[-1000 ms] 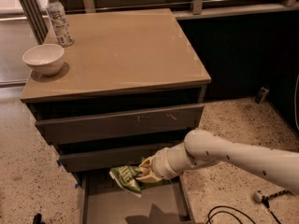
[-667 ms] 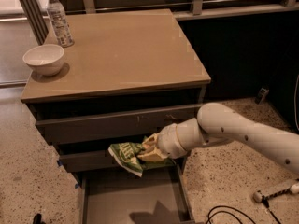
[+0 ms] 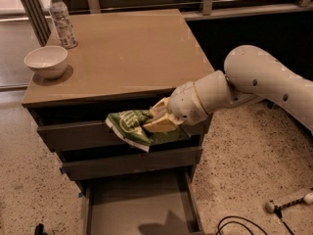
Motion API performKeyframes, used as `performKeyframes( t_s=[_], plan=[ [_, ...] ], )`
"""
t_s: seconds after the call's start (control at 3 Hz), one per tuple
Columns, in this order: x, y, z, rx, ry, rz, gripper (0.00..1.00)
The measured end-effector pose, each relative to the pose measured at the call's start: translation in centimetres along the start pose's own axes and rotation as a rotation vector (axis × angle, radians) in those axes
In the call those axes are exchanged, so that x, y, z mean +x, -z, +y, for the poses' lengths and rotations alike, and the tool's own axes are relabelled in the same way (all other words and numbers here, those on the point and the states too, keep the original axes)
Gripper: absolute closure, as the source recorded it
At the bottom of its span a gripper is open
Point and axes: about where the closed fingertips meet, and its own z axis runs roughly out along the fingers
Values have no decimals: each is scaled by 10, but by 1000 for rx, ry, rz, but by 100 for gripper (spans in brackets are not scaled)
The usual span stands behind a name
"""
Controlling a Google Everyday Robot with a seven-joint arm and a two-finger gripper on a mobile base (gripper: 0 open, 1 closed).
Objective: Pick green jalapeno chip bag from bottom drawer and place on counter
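The green jalapeno chip bag is held in the air in front of the top drawer front, just below the counter's edge. My gripper comes in from the right on a white arm and is shut on the bag's middle. The bottom drawer is pulled open below, with a bare grey floor and a shadow on it. The counter is the tan top of the cabinet, above and behind the bag.
A white bowl sits at the counter's left edge, with a clear water bottle behind it at the back left corner. Two closed drawers are above the open one. A cable and a small tool lie on the speckled floor at right.
My gripper has risen with the chip bag from just above the bottom drawer to the height of the top drawer front, near the counter's edge.
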Motion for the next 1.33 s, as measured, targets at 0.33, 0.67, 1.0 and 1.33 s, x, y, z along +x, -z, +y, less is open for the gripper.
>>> performKeyframes(
  t_s=[0.33, 0.67, 1.0, 1.33],
  plan=[
    [0, 0, 0, 0, 0, 0, 100],
    [-35, 21, -8, 27, 35, 1, 100],
    [-100, 52, -36, 87, 114, 4, 100],
    [-99, 51, -36, 89, 113, 8, 100]
  ],
)
